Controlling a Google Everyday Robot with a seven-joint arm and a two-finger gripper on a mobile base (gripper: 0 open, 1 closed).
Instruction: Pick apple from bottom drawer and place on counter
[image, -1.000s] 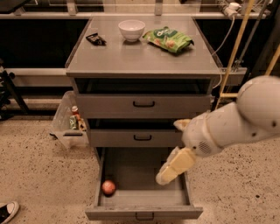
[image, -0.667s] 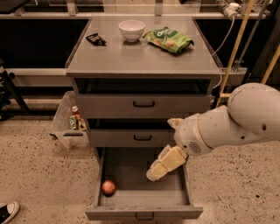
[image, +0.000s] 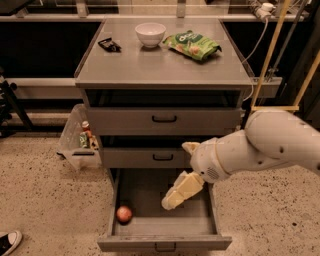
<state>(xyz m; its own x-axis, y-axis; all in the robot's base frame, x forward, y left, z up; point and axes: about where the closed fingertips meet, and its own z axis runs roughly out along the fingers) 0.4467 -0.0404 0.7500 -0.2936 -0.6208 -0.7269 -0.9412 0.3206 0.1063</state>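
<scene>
The apple is small, red-orange, and lies at the front left of the open bottom drawer. My gripper hangs over the drawer's middle right, pointing down and left, about a hand's width right of the apple and apart from it. It holds nothing that I can see. The counter is the grey metal top of the cabinet, above the two shallower drawers.
On the counter stand a white bowl, a green snack bag and a small dark object. A clear bin with bottles sits on the floor left of the cabinet. A shoe shows at bottom left.
My arm and gripper have moved left and a little lower over the open drawer, closer to the apple. The apple has not moved.
</scene>
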